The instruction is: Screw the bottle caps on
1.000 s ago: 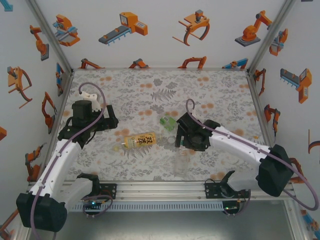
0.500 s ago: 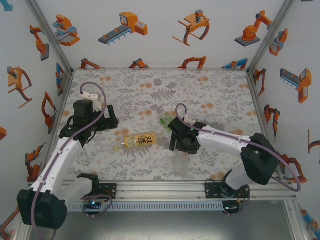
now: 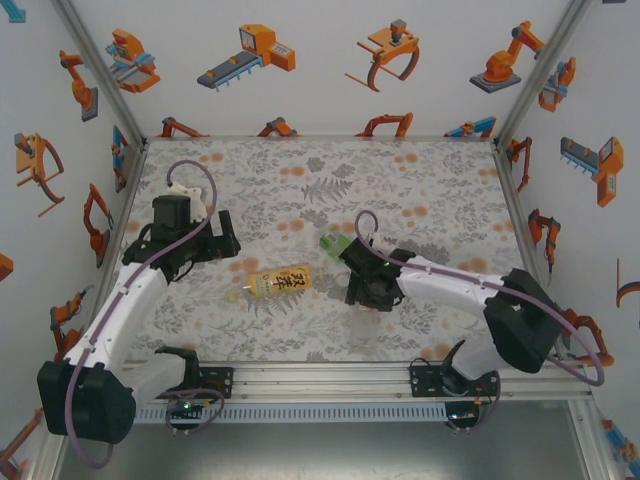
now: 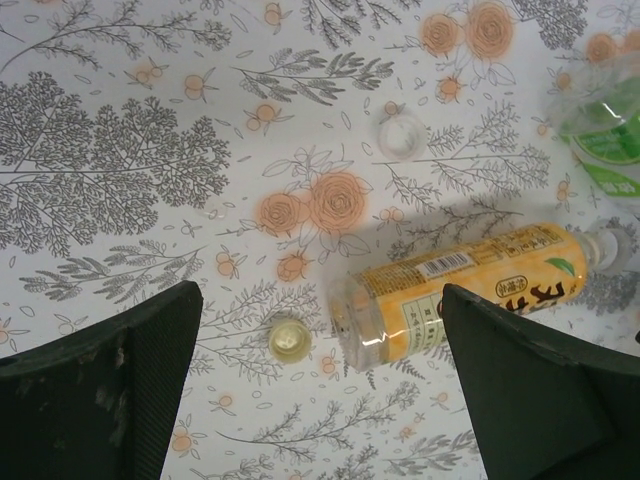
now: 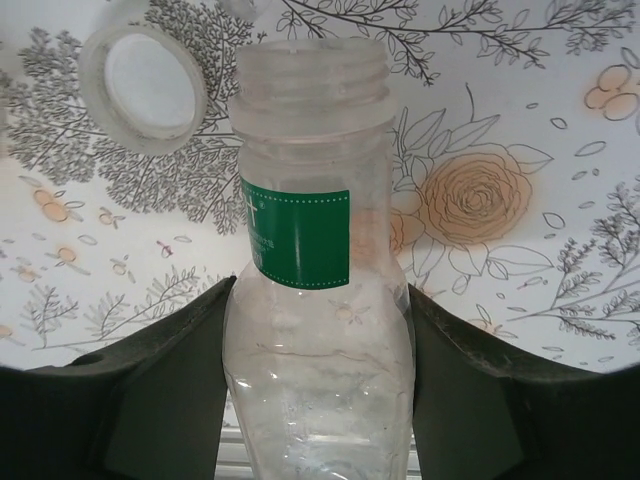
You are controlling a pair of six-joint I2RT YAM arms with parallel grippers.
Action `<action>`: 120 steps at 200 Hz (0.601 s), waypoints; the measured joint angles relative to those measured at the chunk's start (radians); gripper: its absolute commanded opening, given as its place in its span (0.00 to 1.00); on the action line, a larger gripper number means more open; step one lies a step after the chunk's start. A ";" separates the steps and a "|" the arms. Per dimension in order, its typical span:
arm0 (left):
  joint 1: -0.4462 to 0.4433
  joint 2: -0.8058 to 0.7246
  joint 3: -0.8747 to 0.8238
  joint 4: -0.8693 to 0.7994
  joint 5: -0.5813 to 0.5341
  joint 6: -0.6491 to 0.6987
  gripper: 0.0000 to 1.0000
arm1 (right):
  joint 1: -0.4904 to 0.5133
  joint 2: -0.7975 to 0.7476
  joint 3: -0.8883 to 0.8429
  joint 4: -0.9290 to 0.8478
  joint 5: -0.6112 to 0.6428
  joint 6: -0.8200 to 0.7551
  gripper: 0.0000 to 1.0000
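Observation:
My right gripper is shut on the slim clear bottle, one finger pressing each side of its body below the green label. The bottle's threaded neck is open and points away from the camera. A whitish cap lies open side up on the table beyond it, to the left. The amber bottle with a yellow label lies on its side, with no cap on its neck. A pale yellowish cap lies beside its base. My left gripper hovers open above them. The short green bottle lies beside the right gripper.
The table has a floral cover, with walls at the left, back and right. An aluminium rail runs along the near edge between the arm bases. A second whitish cap lies farther out on the cover.
The right gripper has swung left and down onto the clear bottle and shut on it. The left gripper has barely moved.

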 measured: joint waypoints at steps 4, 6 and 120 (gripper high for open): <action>0.000 -0.006 0.000 -0.005 0.006 0.000 0.97 | 0.000 -0.017 -0.001 -0.004 0.002 0.000 0.36; 0.000 -0.011 0.000 -0.007 0.010 0.002 0.97 | 0.000 -0.030 -0.001 -0.008 0.003 0.000 0.36; -0.195 -0.123 0.160 0.018 0.216 -0.150 0.99 | 0.000 -0.394 0.191 -0.013 -0.071 -0.323 0.09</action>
